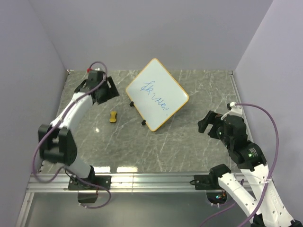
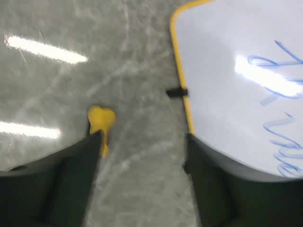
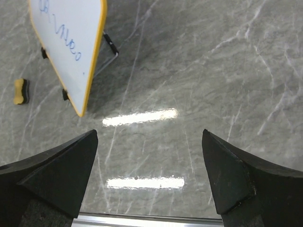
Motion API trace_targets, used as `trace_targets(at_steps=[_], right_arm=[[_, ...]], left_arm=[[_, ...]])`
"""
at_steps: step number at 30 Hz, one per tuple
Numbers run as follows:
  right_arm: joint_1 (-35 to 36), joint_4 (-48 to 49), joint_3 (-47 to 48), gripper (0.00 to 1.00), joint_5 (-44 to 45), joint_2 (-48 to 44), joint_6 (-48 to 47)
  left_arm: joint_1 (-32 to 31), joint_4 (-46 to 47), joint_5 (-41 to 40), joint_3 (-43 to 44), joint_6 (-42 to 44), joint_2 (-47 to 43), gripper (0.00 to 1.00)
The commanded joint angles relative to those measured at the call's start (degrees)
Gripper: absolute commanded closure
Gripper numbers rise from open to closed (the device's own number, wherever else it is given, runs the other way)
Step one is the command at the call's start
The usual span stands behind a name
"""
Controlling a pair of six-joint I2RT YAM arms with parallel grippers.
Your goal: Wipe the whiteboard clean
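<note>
One scribbled whiteboard [image 1: 157, 94], one yellow eraser [image 1: 112, 117]; left pincer [image 2: 142, 142], right pincer [image 3: 149, 142] both spread.

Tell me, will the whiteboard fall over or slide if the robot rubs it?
It might slide: the whiteboard only rests on small black feet on the smooth, shiny table. It is probably stiff, being a flat framed panel. It could wobble, since the right wrist view shows it propped on a thin wire stand.
</note>
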Motion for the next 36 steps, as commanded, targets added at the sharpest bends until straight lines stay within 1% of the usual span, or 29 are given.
trace_targets(at_steps=[1, 2, 4, 7, 15, 27, 28, 30, 31, 33, 34, 35, 36], right_arm=[[0.4, -1.3, 2.0, 0.02, 2.2, 2.0, -0.9], [0.2, -1.4, 2.5, 0.02, 2.5, 2.6, -1.1], [0.3, -1.1, 3.9, 0.02, 2.7, 3.6, -1.2], [0.3, -0.2, 4.9, 0.02, 2.7, 5.0, -2.2], [0.4, 0.0, 6.5, 0.02, 3.8, 8.4, -3.1], [0.3, 0.8, 7.4, 0.02, 6.2, 11.8, -4.5], [0.3, 0.9, 7.4, 0.02, 6.3, 11.9, -4.7], [0.3, 1.5, 7.8, 0.02, 6.1, 12.6, -4.7], [0.3, 1.9, 7.9, 0.02, 5.9, 12.8, -4.8], [0.4, 3.3, 8.9, 0.02, 5.8, 14.2, -5.3], [0.4, 3.9, 9.5, 0.02, 5.6, 14.9, -5.7], [0.4, 5.2, 10.8, 0.02, 4.9, 16.4, -6.1], [0.4, 5.9, 11.7, 0.02, 4.1, 17.4, -6.5]], left_arm=[[0.3, -9.9, -4.8, 8.8, 4.1, 13.7, 0.32], [0.3, -11.6, -4.9, 10.4, 4.5, 18.2, 0.34], [0.0, -9.8, -3.7, 9.5, 6.4, 19.9, 0.36], [-0.5, -6.7, -4.6, 7.1, 8.2, 20.0, 0.34], [-0.7, -5.9, -6.0, 5.7, 9.6, 19.7, 0.34], [-1.4, -3.8, -5.0, -1.1, 9.5, 17.8, 0.42], [-1.5, -3.4, -5.0, -1.4, 9.6, 17.7, 0.46], [-1.5, -3.0, -5.0, -1.5, 9.5, 17.8, 0.52], [-1.6, -2.8, -5.0, -1.4, 9.5, 17.9, 0.59], [-1.6, -2.5, -5.0, -1.0, 9.4, 18.7, 0.66], [-1.6, -2.6, -5.1, -0.7, 9.3, 19.1, 0.81], [-1.5, -2.7, -5.1, 0.0, 9.2, 20.0, 0.92], [-1.5, -2.8, -5.0, 0.3, 9.3, 20.4, 1.0]])
